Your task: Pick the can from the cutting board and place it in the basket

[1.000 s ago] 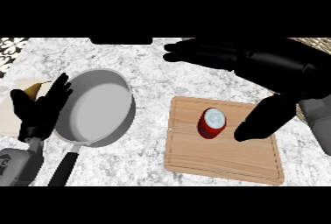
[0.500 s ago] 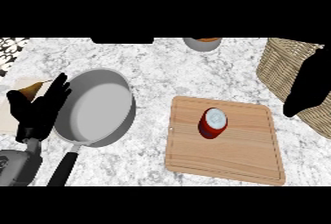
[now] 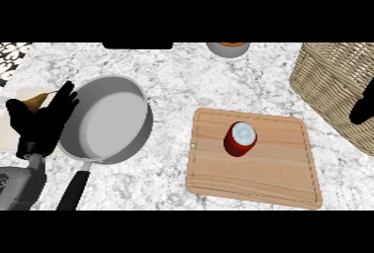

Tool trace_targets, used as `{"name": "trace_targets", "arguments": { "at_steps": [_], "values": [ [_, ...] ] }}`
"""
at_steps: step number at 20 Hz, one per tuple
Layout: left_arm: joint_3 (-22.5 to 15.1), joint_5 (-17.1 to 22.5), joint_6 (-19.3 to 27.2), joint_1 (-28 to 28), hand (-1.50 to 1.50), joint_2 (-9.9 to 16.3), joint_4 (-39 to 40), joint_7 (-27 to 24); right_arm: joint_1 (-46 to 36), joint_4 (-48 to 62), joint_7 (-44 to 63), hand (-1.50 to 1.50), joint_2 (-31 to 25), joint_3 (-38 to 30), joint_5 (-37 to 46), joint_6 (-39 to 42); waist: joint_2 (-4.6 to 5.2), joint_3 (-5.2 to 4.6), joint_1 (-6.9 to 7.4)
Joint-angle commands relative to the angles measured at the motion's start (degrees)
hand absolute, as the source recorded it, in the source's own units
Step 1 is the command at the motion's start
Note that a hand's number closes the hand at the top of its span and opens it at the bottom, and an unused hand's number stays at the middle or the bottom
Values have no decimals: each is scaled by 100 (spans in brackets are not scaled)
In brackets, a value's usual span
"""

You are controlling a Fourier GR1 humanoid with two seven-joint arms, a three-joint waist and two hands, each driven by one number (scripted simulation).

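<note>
Two hands: both show, one at each side edge of the head view, and neither holds anything.
Right hand: only a dark sliver of the right hand point(image 3: 363, 109) shows at the right edge, in front of the basket wall; whether it is spread or curled I cannot tell.
Left hand: the left hand point(image 3: 42, 123) rests at the left edge, fingers straight and up, just beside the pan.
Can: the red can point(image 3: 241, 138) stands upright on the cutting board point(image 3: 256, 175), pale lid facing up, in the board's upper middle.
Key relation: the can lies to the left of the right hand and slightly nearer the robot, with bare board between them; its long axis is vertical.
Nearer hand: the right hand, by my reading, since the pan point(image 3: 108, 118) sits between the left hand and the board.
Basket: the wicker basket point(image 3: 329, 69) sits at the upper right, beyond the board's right edge, close to the right hand.
Stage: the can is not yet grasped; the pick looks wholly ahead.
Next move calls for: a reach leftward to the can, closing round its upright sides.
</note>
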Motion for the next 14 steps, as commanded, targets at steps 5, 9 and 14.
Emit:
{"name": "trace_targets", "arguments": {
  "at_steps": [5,9,14],
  "values": [
    [176,-90,-160,11,0,-37,24,-24,1225,-361,-1356,-150,197,129,775,-225,-3,0,-14],
    [125,-201,-204,7,0,-133,40,-60,1580,-5,-2120,-150,522,415,1561,-1100,16,2,37],
    [351,-186,-403,-123,0,-42,258,-2,1926,415,-2561,-150,1036,754,2090,-1967,16,-1,16]
  ]
}}
